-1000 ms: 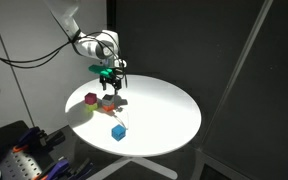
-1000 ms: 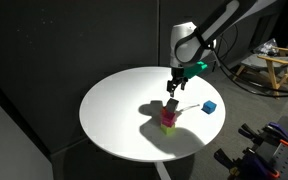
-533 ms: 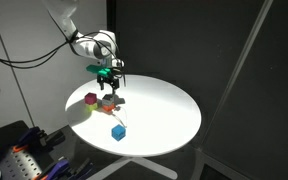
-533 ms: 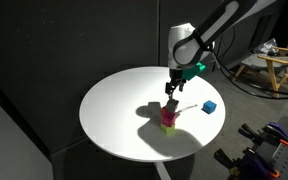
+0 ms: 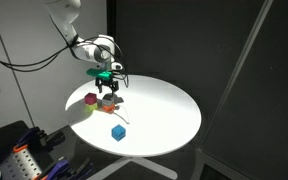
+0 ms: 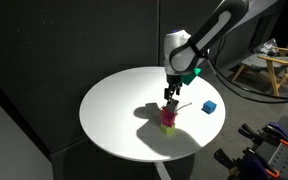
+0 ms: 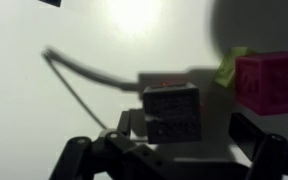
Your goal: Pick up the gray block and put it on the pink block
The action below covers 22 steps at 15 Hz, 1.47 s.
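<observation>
Most of the task is waiting to be done. The gray block point(image 7: 172, 112) seems to be resting on an orange cube. It is not lying on the pink block point(image 7: 274, 80), which is standing just beside it, apart from it, with nothing on its top.

In the wrist view the two fingers of the end effector point(image 5: 106, 88) are standing wide apart, one on each side of the gray block, and neither looks to be touching it. So the end effector is spread and is carrying nothing. In both exterior views it is hanging low over the small group of cubes, close above the gray one.

The orange cube point(image 7: 164, 84) is showing just under the gray block. A yellow-green cube is lying under the pink block. A blue cube point(image 5: 118, 132) is sitting well apart from the group.

As I am judging it, only the approach is about done, since the fingers are already lining up around the gray block. What is remaining is closing on it, lifting it, carrying it the short way over the pink block, setting it down squarely and letting go. Because the cubes are crowding together, the fingers are risking a push against the orange one.
</observation>
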Tool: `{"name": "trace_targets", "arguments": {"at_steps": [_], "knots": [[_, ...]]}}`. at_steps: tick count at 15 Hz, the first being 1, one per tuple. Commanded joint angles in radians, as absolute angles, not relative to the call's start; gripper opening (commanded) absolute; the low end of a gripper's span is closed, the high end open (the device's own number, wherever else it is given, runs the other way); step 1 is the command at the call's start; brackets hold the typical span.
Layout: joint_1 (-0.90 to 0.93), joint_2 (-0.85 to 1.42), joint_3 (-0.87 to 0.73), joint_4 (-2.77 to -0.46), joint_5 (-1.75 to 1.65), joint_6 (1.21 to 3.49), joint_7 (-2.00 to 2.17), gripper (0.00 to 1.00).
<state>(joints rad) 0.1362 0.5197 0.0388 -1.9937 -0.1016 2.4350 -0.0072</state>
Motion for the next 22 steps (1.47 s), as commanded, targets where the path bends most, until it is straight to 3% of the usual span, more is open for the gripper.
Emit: {"name": "trace_targets", "arguments": {"at_steps": [1,12,14,17,19,22], "knots": [[0.127,0.56,0.04,-1.939,-0.132,2.411,-0.047,1.0],[0.131,0.627,0.035,-1.896,-0.137,2.414,-0.05,1.0],[0.13,0.638,0.037,-1.888,-0.134,2.407,-0.052,0.73],[0.132,0.651,0.036,-1.879,-0.134,2.405,-0.05,0.47],[0.134,0.651,0.036,-1.872,-0.133,2.395,-0.047,0.33],[0.138,0.634,0.035,-1.867,-0.133,2.376,-0.039,0.28]]}}
